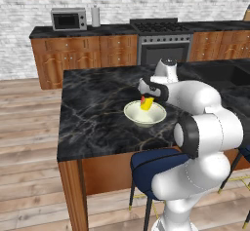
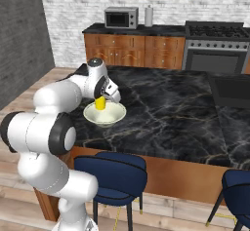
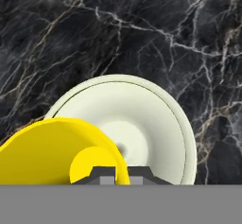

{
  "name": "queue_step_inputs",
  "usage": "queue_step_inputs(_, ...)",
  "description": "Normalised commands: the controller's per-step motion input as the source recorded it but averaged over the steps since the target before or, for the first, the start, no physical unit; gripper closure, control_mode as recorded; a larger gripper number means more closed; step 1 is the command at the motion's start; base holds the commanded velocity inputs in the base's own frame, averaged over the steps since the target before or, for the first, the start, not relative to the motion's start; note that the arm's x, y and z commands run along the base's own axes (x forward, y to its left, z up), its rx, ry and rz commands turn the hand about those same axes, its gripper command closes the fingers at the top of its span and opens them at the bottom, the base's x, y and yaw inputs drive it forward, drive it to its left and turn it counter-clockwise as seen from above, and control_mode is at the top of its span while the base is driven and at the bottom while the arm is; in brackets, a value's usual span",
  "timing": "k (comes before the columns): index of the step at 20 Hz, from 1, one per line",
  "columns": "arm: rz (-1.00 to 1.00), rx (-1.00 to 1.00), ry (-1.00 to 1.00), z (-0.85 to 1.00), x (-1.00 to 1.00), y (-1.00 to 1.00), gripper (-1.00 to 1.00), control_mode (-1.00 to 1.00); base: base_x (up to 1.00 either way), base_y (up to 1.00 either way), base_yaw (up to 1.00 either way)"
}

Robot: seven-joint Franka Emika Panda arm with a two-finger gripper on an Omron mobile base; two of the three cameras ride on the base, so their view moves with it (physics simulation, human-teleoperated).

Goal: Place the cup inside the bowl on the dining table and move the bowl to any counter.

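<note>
The gripper [image 1: 145,98] is clamped tight on the yellow cup [image 1: 146,104], holding it just above the hollow of the cream-white bowl [image 1: 145,114]. The bowl sits on the dining table [image 1: 93,113], a black marble worktop, near its front edge. Blue stools [image 1: 151,169] stand tucked under that edge beside the arm. Across the floor, the counter [image 1: 78,31] carries a microwave [image 1: 69,19] and a pale canister [image 1: 95,16], with a stove [image 1: 161,28] alongside.
</note>
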Motion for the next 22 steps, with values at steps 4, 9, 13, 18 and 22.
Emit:
queue_step_inputs(4, 0.00, -0.01, 0.00, -0.04, 0.00, 0.06, 1.00, -1.00, 0.00, 0.00, 0.00)
queue_step_inputs(9, 0.00, -0.03, 0.00, -0.13, 0.00, 0.00, 1.00, -1.00, 0.00, 0.00, 0.00)
queue_step_inputs(13, 0.00, -0.03, 0.00, -0.21, 0.00, 0.00, 1.00, -1.00, 0.00, 0.00, 0.00)
queue_step_inputs(18, 0.00, -0.01, 0.00, -0.23, 0.00, 0.00, 1.00, -1.00, 0.00, 0.00, 0.00)
queue_step_inputs(22, 0.00, 0.00, 0.00, -0.29, 0.00, 0.00, 1.00, -1.00, 0.00, 0.00, 0.00)
